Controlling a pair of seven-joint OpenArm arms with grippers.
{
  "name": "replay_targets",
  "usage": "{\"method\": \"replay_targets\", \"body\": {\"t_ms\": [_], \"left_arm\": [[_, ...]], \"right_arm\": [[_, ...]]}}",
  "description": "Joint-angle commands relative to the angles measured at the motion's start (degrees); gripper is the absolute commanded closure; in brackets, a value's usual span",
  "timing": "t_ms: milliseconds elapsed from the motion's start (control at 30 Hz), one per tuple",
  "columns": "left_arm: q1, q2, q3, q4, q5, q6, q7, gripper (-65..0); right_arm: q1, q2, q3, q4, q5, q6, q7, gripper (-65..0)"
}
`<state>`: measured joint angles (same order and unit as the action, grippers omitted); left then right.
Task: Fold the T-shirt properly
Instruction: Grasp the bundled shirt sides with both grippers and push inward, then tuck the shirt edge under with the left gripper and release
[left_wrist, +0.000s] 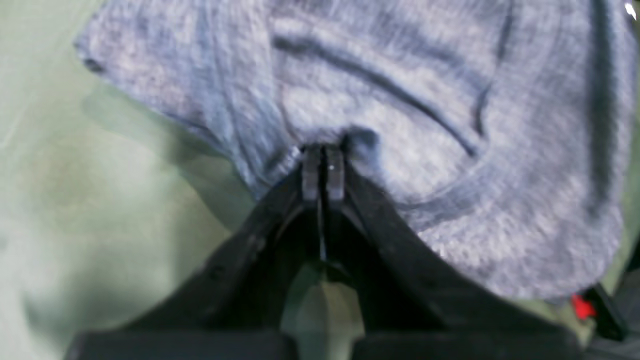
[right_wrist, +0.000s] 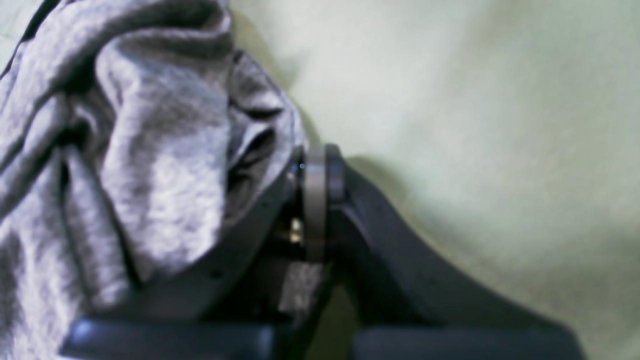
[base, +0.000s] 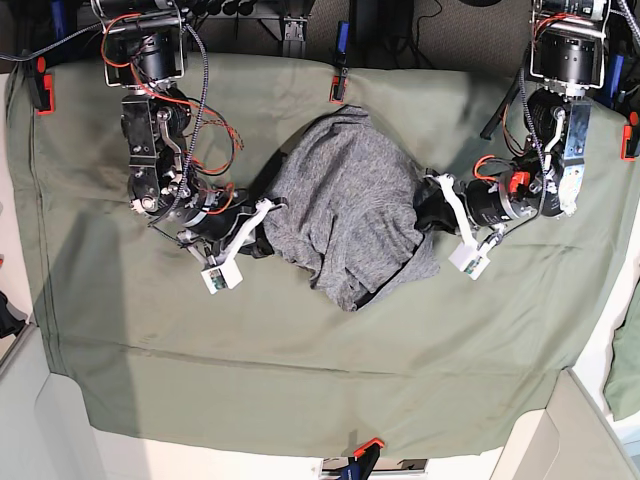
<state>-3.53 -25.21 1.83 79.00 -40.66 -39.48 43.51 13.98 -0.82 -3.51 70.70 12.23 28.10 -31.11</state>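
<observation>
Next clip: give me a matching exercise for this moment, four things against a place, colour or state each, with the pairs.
Things:
1. T-shirt
2. table cloth
3. left gripper
4. clamp at the cloth's near edge

Descriptions:
A. plain olive green, spread flat
B. orange-red
C. bunched in a heap between the two arms
D. jaws shut, pinching grey fabric

Pairs: 1-C, 2-A, 3-D, 4-B

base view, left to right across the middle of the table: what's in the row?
Bare green table cloth → right gripper, shut on the shirt's edge → T-shirt, bunched in a heap → left gripper, shut on the other edge → bare cloth again.
</observation>
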Motion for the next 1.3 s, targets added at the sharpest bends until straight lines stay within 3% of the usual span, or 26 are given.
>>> {"method": "replay_targets", "body": {"t_ms": [0,533,767,967,1267], "left_arm": [[-2.2,-0.6,-0.4,-0.6,-0.4,-0.5,-1.7,0.0],[-18.6,6.6,1.8,-17.4,2.7,-0.5,-2.8,0.0],[-24.0,9.5,14.3,-19.0,5.8,-0.5,-2.8,0.0],[-25.6,8.8,17.9,-18.0,5.6,-0.5,-2.1,0.0],[-26.1,-0.3,17.2,-9.5,1.4,-0.5,1.1,0.0]], "right_arm": [[1.3,-0.2,0.0,1.0,0.9,0.5,1.1,0.0],[-2.1,-0.3,0.0,2.6,4.7,0.6,-0.4,0.0],[-4.4,-0.4,0.0,5.3,8.6,1.8,-1.1,0.0],[-6.9,-1.2,0.0,9.5,8.5,1.9,-2.4,0.0],[-6.2,-1.2,2.3,13.2,4.2,1.7,-1.9,0.0]]}}
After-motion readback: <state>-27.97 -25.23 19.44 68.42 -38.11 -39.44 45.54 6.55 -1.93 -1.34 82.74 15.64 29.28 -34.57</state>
